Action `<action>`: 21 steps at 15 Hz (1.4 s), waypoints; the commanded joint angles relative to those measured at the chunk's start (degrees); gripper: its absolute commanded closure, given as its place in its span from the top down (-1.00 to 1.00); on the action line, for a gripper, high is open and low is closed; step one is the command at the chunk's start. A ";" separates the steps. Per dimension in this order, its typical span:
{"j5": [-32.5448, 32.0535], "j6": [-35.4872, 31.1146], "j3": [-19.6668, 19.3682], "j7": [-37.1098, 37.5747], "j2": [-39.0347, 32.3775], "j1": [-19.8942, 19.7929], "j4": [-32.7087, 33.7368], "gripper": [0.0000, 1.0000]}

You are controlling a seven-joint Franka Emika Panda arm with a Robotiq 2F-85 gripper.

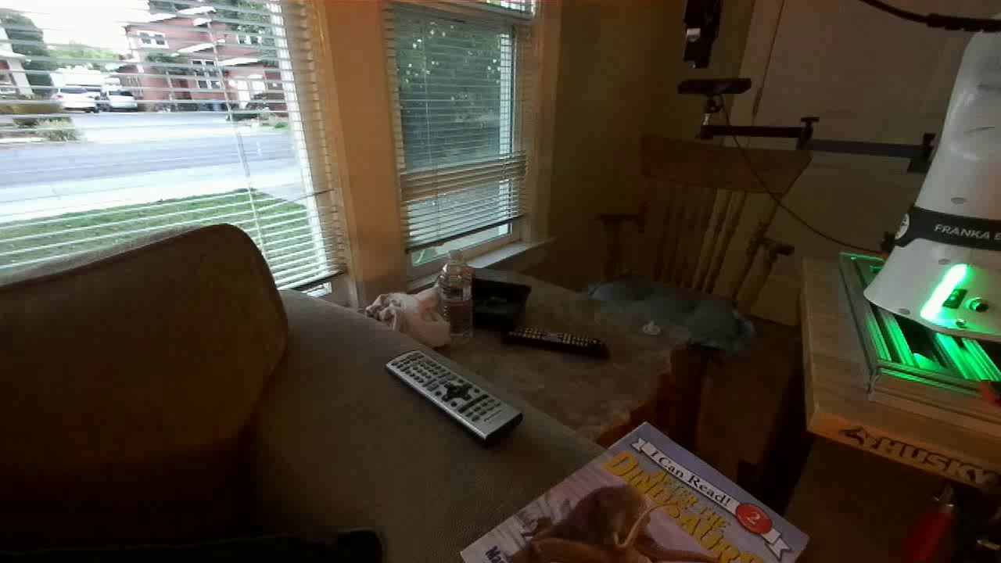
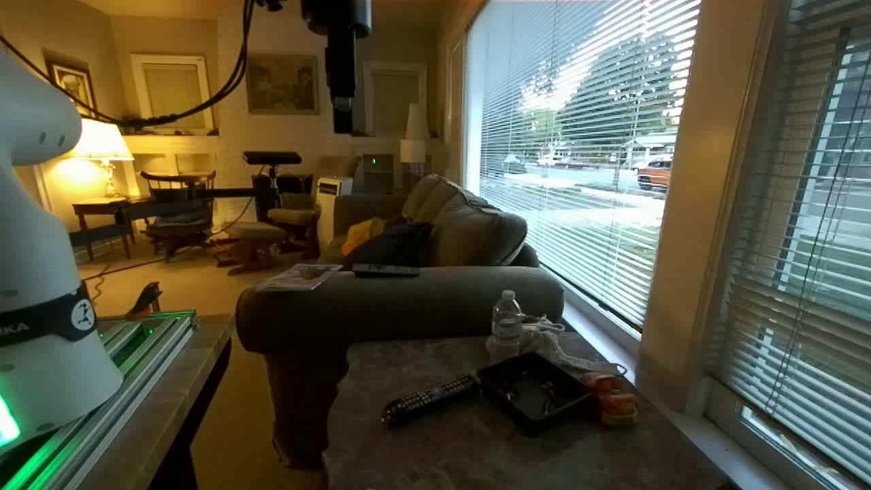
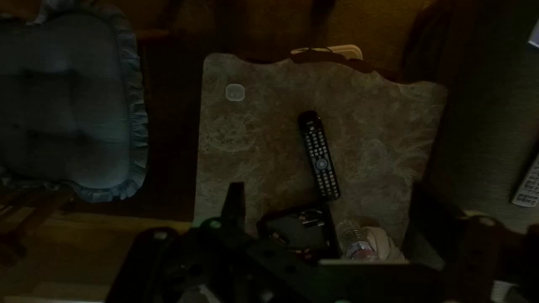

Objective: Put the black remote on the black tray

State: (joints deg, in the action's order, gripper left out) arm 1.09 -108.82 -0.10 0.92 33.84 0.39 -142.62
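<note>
the arm (image 2: pixel 34 252) is rounded and white, with a black band (image 1: pixel 958 231) lettered franka, a glowing green light strip (image 1: pixel 945 292), black cables (image 2: pixel 136 123) and a black tool (image 3: pixel 326 189).

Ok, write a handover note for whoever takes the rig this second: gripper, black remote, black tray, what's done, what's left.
Gripper: open, holding nothing, raised, wrist camera facing the marbled side table.
Black remote: lying on that table, buttons up, one end close to the black tray; whether they touch, I can't tell.
Tray: on the same table, small items in it, clear plastic bottle standing beside it.
Done: nothing placed yet; the remote is neither gripped nor in the tray.
Left: grasp the remote, lift it, set it on the tray. Leave the silver remote on the sofa arm.
</note>
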 commanded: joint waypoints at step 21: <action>-2.26 -5.04 -6.34 -0.12 -12.49 -7.96 -1.77 1.00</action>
State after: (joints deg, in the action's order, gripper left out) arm 0.86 -109.23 -5.42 1.77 25.65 -6.18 -143.46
